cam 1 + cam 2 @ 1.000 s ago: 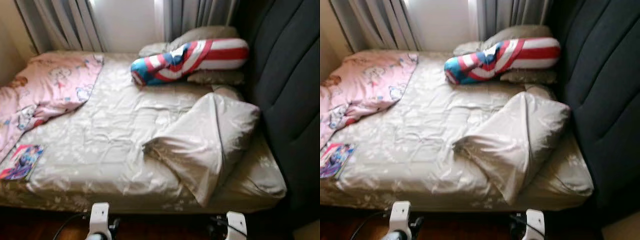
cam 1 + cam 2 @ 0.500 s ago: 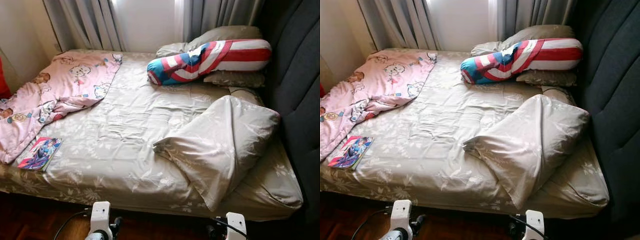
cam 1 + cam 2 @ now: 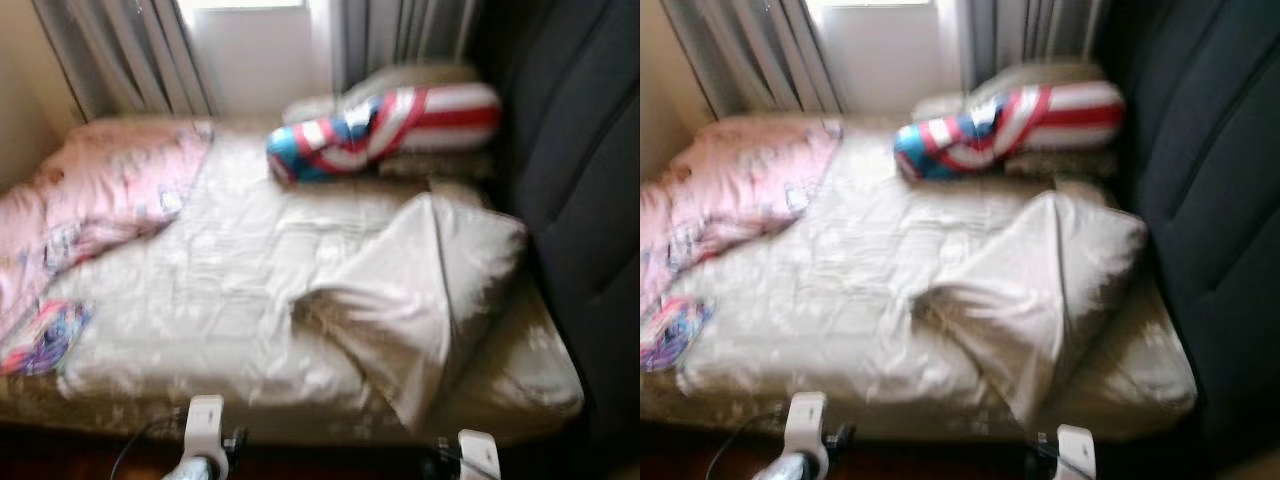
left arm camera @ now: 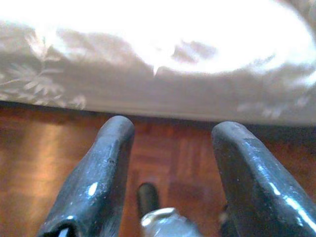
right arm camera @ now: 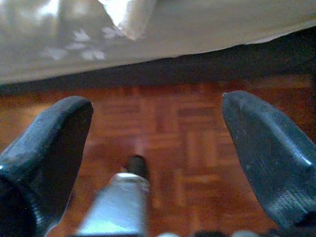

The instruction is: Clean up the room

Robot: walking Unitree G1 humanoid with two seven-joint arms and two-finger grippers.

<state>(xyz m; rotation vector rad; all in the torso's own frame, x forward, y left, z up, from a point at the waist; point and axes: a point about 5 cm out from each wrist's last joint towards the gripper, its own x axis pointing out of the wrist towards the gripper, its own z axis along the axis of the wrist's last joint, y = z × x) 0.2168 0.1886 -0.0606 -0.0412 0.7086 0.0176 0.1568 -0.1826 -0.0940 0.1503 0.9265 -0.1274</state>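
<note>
Hanging low over parquet floor (image 5: 173, 143), left gripper (image 4: 170, 148) and right gripper (image 5: 158, 128) both have fingers spread, empty. Bed (image 3: 230, 300) carries beige pillow (image 3: 410, 290), pink blanket (image 3: 100, 190), book (image 3: 40, 335).

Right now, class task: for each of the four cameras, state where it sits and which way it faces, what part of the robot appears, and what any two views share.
Left eye view: head, forward and down at the bed; arm tips at bottom edge.
Right eye view: head, same scene.
Left wrist view: looks along open left gripper at wooden floor and bed edge.
Right wrist view: along open right gripper, same floor.
Shared: striped bolster, pink blanket.
</note>
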